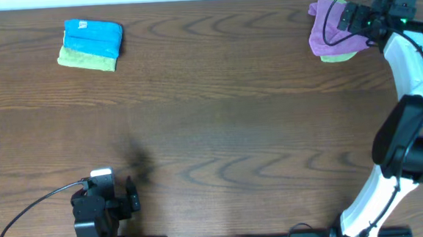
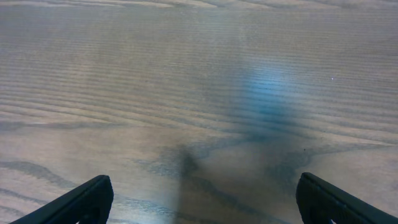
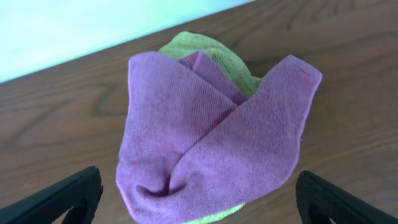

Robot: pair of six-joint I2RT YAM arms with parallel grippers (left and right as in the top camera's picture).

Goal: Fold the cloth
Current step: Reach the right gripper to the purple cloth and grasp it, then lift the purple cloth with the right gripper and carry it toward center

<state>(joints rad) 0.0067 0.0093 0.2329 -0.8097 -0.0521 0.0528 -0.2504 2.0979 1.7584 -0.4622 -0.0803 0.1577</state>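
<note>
Right gripper (image 1: 349,19) wide open, gripping nothing, hovers at the purple cloth (image 3: 211,143). It sits loosely bunched, flaps overlapping, on a yellow-green cloth (image 3: 205,50) at the table's (image 1: 232,95) far right corner. Blue cloth (image 1: 93,36) lies on a second yellow-green cloth (image 1: 86,60) near the far left corner. Left gripper (image 2: 208,202) open, empty, by the near edge, left side.

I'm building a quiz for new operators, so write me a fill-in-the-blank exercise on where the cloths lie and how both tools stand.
1. The bunched-up purple terry cloth lies on top of a ___ cloth.
2. The folded bright blue cloth lies on the ___ arm's side of the brown wooden table.
3. The right tool faces the purple cloth with its jaws ___.
4. The left tool hangs over bare wood, holding ___.
Missing words: yellow-green; left; open; nothing.
</note>
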